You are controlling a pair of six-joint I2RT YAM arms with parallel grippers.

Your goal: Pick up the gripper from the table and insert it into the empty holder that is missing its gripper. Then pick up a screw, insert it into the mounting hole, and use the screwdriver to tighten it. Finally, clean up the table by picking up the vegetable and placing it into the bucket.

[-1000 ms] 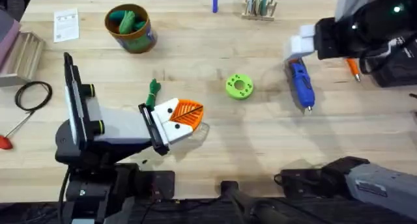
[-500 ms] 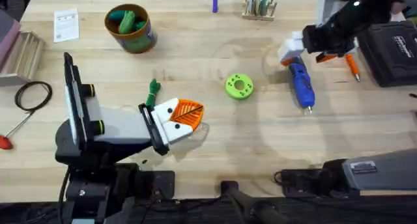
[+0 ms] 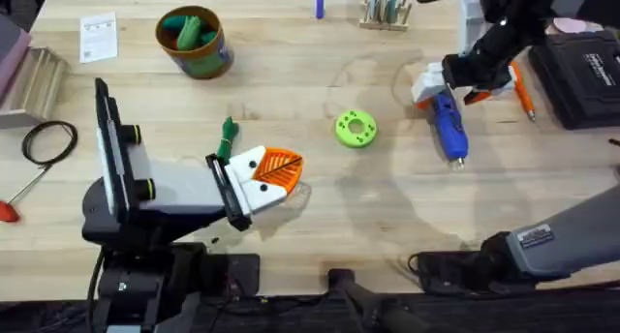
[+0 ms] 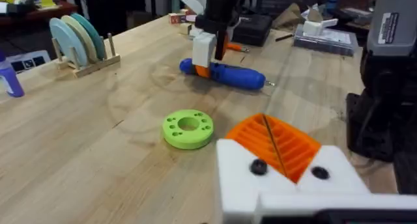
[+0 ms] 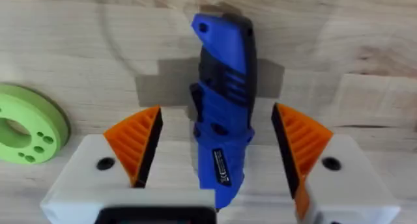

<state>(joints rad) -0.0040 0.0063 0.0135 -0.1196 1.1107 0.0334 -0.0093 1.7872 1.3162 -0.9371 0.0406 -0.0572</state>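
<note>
Straddling the screwdriver (image 5: 223,113), the right gripper (image 5: 218,149) has its fingers spread wide, one orange pad (image 5: 137,142) on each side of the blue body, not touching it yet. Screwdriver lies flat on the table (image 3: 320,217), metal tip pointing toward the robot's side, so a downward approach across its width makes sense for a side pinch. Judged step: reaching for the screwdriver ahead of tightening the screw.

Left gripper (image 3: 266,178) hovers well above the table near the table middle; the orange ribbed gripper piece (image 4: 277,142) sits seated between white holder parts (image 4: 287,182) with two dark screw spots on the face. The left fingers are closed.

Vegetable (image 3: 229,135) lies on the table just beside the left gripper's tip, not in the bucket (image 3: 197,43) yet; bucket stands well apart at the far left with green items already inside.

Room: green disc (image 3: 356,128) sits between the two grippers, near the screwdriver but clear of it. Thin orange pen tool (image 3: 524,99) and a black case (image 3: 586,76) lie close on the right arm's outer side, so less room there. Open table toward the robot's side.
</note>
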